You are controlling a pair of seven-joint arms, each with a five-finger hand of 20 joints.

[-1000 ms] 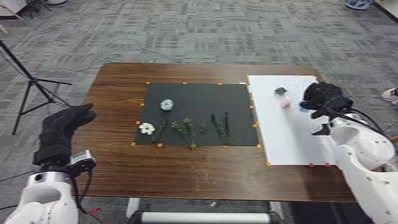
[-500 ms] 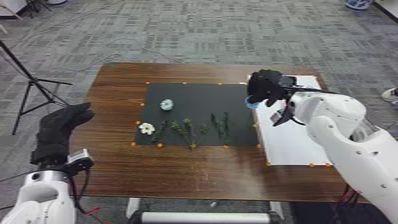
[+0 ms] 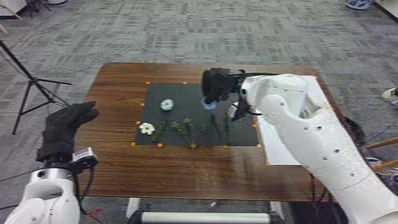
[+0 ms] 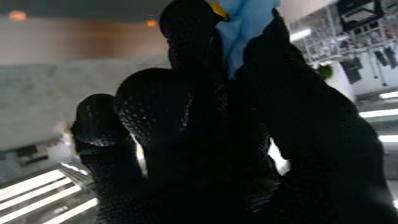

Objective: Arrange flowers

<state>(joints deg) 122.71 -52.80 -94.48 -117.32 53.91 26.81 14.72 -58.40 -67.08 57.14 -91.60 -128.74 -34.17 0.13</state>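
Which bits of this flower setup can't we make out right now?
- Blue flower, right wrist view: cut off by the picture's edge, partly behind the right hand's fingers.
- White sheet, head view: partly behind the right arm; anything there is hidden.
- Green stems, head view: too small to tell single leaves.

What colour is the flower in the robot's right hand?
The flower is light blue; it shows best in the right wrist view.
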